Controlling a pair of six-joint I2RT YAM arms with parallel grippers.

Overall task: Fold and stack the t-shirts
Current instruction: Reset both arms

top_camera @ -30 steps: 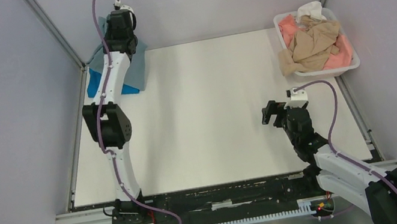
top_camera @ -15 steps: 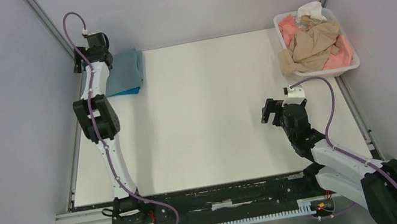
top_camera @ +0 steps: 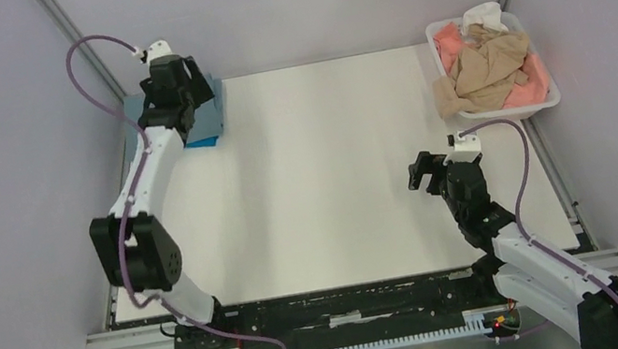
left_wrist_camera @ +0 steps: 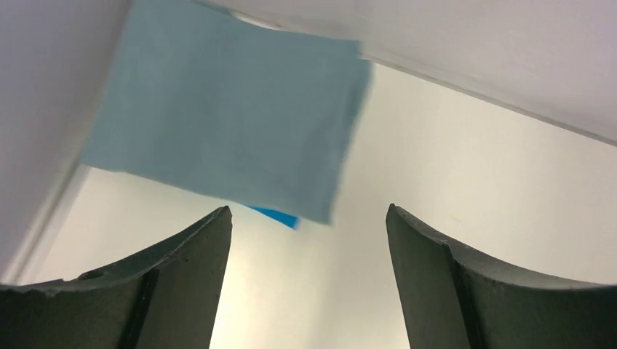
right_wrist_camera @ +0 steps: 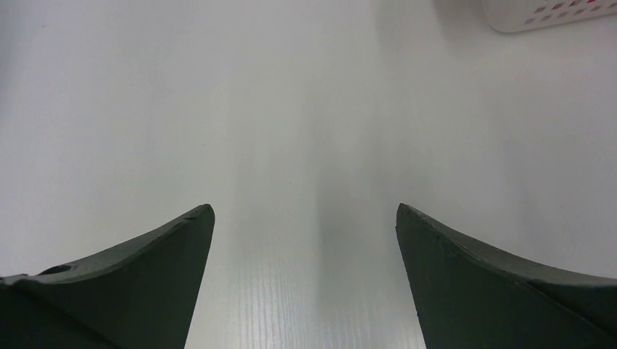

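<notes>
Two folded t-shirts stacked at 10 o'clock: one grey-blue shirt (left_wrist_camera: 218, 123) on one bright blue shirt (left_wrist_camera: 275, 215). One white tub (top_camera: 504, 113) at 2 o'clock holds three crumpled ones: tan shirt (top_camera: 486, 64), salmon-pink shirt (top_camera: 536, 79), white shirt (top_camera: 483, 14). Two grippers: left gripper (left_wrist_camera: 308, 211), right gripper (right_wrist_camera: 304, 207).

Left end effector (left_wrist_camera: 307, 209) spread; right end effector (right_wrist_camera: 305, 206) spread.

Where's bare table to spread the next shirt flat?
The broad middle of the table is bare, from the folded stack at the far left to the right end effector, and along the near edge. Crowded: the far-left corner, with the left end effector at the stack, and the far-right corner with the tub.
</notes>
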